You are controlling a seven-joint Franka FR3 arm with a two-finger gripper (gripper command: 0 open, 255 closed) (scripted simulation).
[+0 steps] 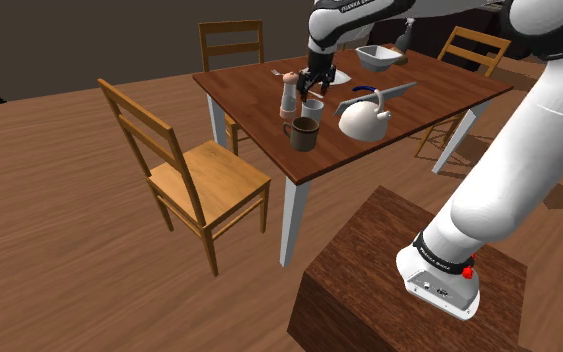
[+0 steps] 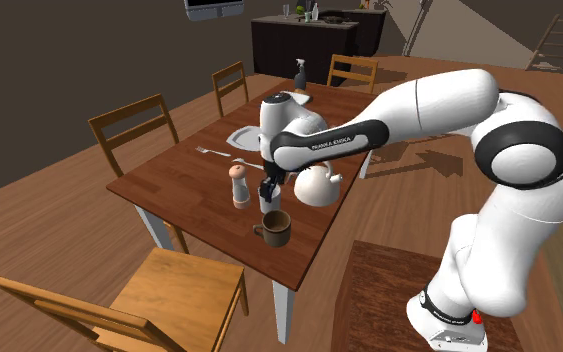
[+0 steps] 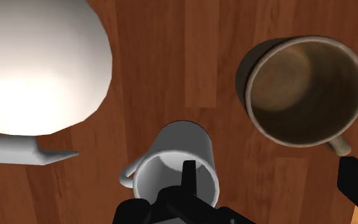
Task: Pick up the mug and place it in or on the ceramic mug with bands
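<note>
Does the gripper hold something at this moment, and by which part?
Nothing is held. The gripper has its fingers apart: one is over the mouth of the white mug, the other clear of its wall.

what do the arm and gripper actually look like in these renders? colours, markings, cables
Glossy white Franka arm with rounded links and dark joints. A black forearm band carries white lettering. Blocky all-black gripper. White base flange sits under a black ring, with a small red dot. No loose cables visible.
</note>
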